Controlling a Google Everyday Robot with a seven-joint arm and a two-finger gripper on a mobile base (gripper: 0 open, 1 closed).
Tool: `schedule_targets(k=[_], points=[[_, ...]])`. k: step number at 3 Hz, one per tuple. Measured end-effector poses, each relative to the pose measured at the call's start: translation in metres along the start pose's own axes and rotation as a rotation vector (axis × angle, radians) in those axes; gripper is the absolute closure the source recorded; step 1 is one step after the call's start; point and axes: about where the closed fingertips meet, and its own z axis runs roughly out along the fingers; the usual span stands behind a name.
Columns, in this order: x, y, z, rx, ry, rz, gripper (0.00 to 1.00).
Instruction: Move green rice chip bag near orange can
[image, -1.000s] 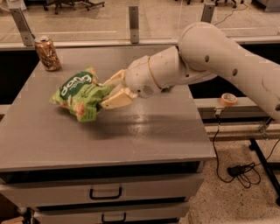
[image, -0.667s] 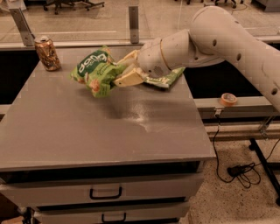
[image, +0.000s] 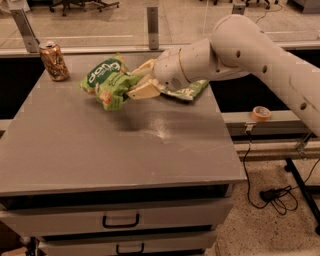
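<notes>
From where I stand, the gripper (image: 136, 80) is over the far part of the table, its two cream-coloured fingers (image: 145, 92) clamped on the right end of the green rice chip bag (image: 106, 81), one finger above the crumpled edge and one below. The bag sticks out to the left of the claw, tilted, with its dark green oval and white lettering facing up and toward me. A soft shadow lies on the tabletop below and a little in front of it, so the bag looks held clear of the surface rather than resting on it. The orange can (image: 53, 60) stands upright in the far left corner of the table, to the left of the bag and apart from it, with bare grey tabletop showing between the two. Behind the gripper's wrist a flatter, paler green bag (image: 192, 91) lies on the table near its far right edge, partly hidden by the white arm (image: 240, 45), which reaches in from the right. The grey table (image: 150, 150) has two drawers with dark handles (image: 120, 220) in its front. Off to the right, a roll of tape (image: 260, 113) sits on a lower ledge, and a black cable (image: 270, 192) trails across the speckled floor.
</notes>
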Motion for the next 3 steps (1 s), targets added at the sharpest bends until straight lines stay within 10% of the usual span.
schedule_targets(k=[3], points=[[0.048,-0.120,0.090,0.128,0.038,-0.036,1.00]])
